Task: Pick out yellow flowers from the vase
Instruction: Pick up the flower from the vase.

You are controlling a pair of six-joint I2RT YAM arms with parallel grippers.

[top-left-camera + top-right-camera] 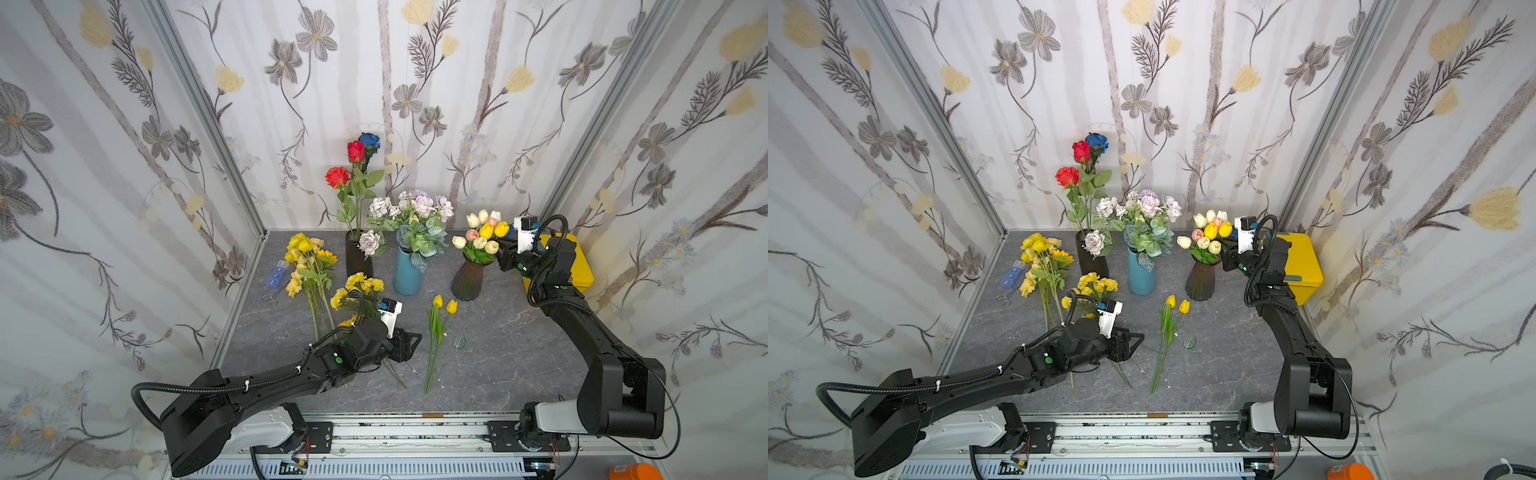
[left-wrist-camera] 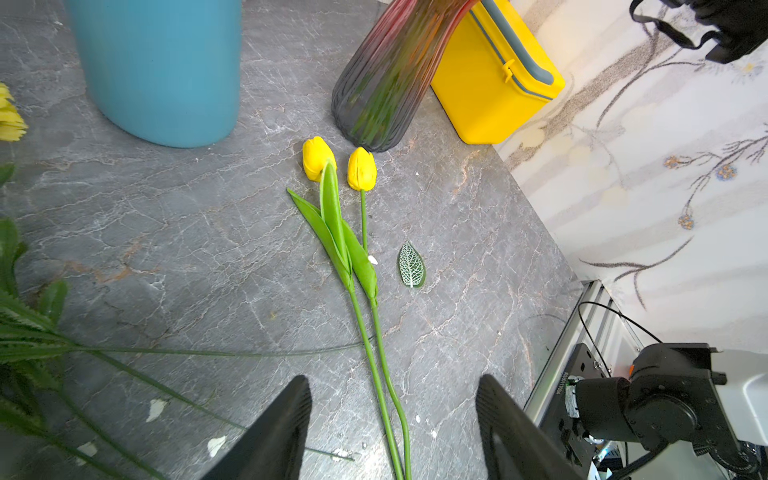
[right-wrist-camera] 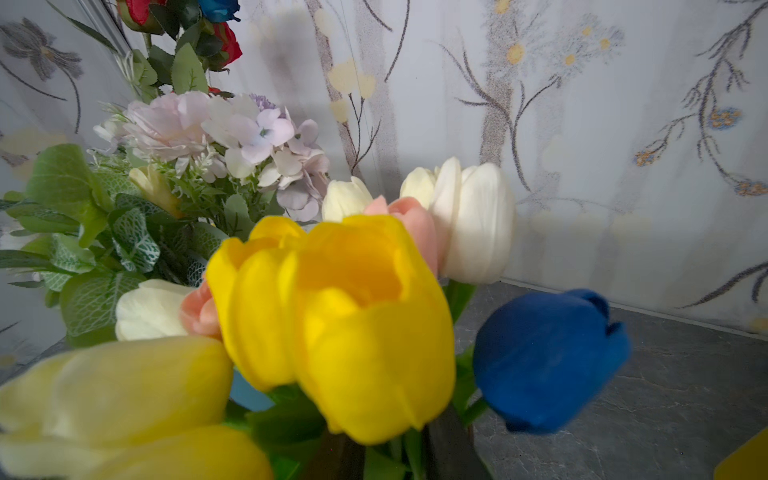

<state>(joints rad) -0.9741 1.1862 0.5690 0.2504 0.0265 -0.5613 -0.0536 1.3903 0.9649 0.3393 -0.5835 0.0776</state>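
Observation:
Two yellow tulips (image 1: 486, 230) (image 3: 365, 332) stand among white and pink tulips in the dark ribbed vase (image 1: 469, 282) at the back right. My right gripper (image 1: 500, 251) (image 3: 395, 453) is low at that bunch, its dark fingers close on either side of green stems under a yellow tulip; whether they pinch is hidden. Two more yellow tulips (image 1: 444, 304) (image 2: 361, 168) lie on the table, with my left gripper (image 1: 409, 345) (image 2: 395, 378) open above their stems and holding nothing. Yellow flower bunches (image 1: 303, 257) (image 1: 359, 286) lie at the left.
A blue vase (image 1: 407, 274) of pale blooms and a black vase (image 1: 357, 257) of red and blue roses stand at the back. A yellow box (image 1: 579, 266) sits behind my right arm. A small blue box (image 1: 277, 274), scissors (image 1: 272, 296) and a loose leaf (image 1: 459, 341) lie on the table.

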